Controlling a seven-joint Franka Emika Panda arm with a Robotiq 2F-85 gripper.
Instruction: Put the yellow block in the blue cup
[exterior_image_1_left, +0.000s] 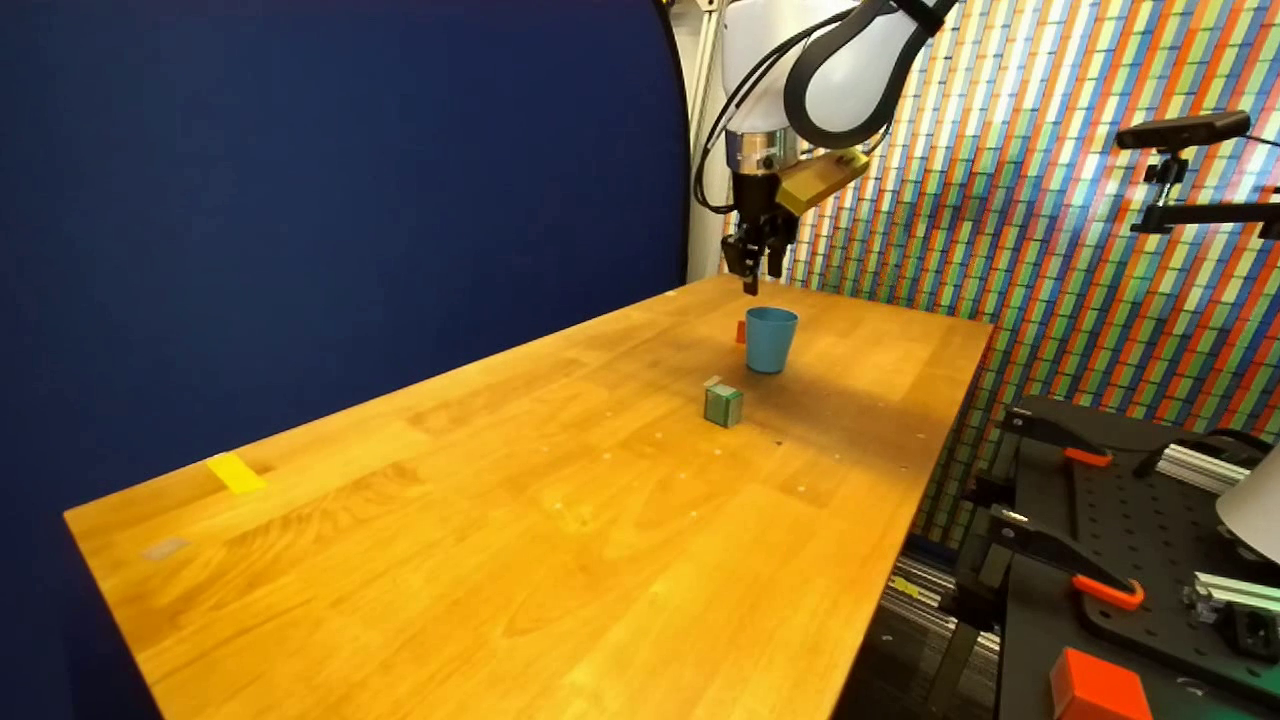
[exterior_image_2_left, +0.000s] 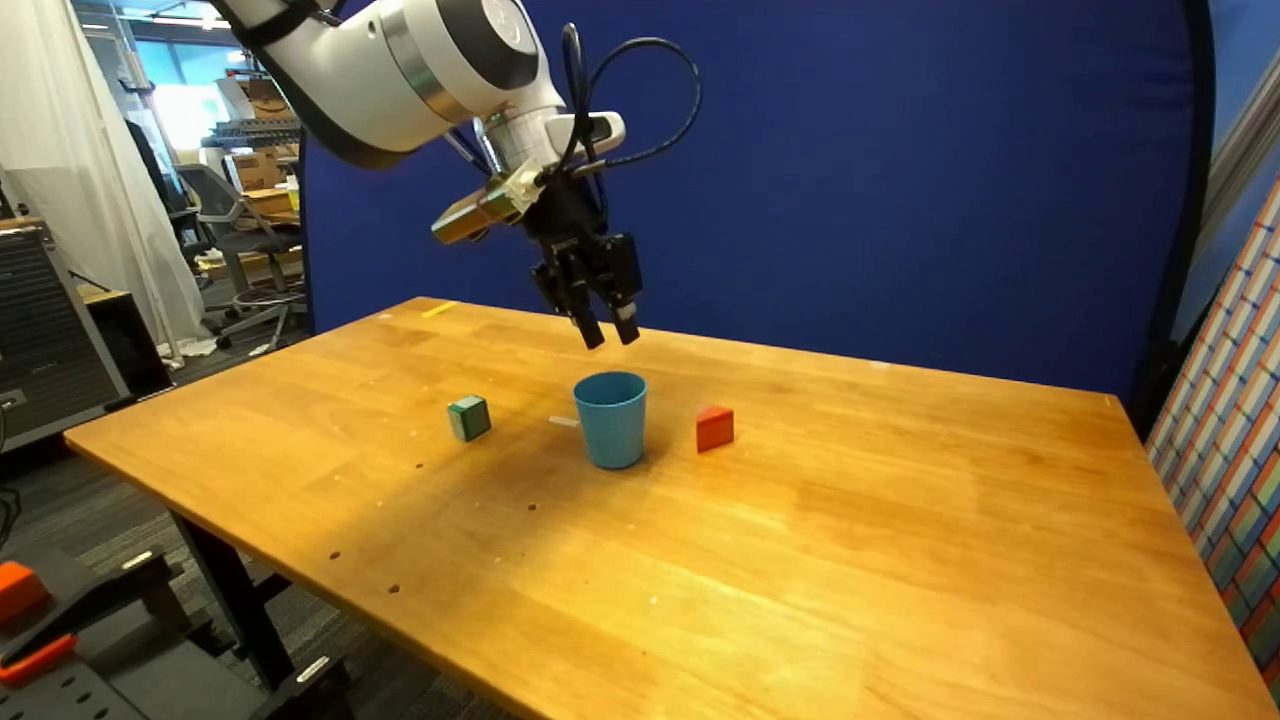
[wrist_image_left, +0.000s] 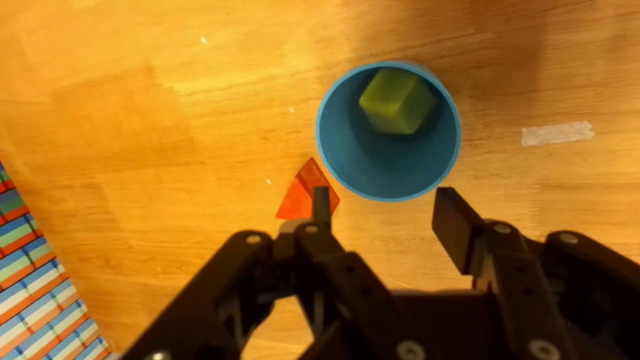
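The small light-blue cup (exterior_image_1_left: 768, 345) stands upright on the table; it also shows in an exterior view (exterior_image_2_left: 612, 428) and in the wrist view (wrist_image_left: 345, 150). The yellow block (wrist_image_left: 395, 102) lies inside the cup, tilted, near the far wall in the wrist view. The cup walls hide it in both exterior views. My gripper (wrist_image_left: 382, 195) is open, with nothing between its fingers. It hovers above the cup, apart from it, in both exterior views (exterior_image_1_left: 763, 278) (exterior_image_2_left: 611, 336).
A dark green block (exterior_image_2_left: 469, 418) sits on the wooden table (exterior_image_2_left: 850, 560) on one side of the cup. A red wedge-like block (exterior_image_2_left: 714, 428) sits close on the other side, also in the wrist view (wrist_image_left: 297, 197). A flat yellow piece (exterior_image_1_left: 236, 472) lies at the table edge.
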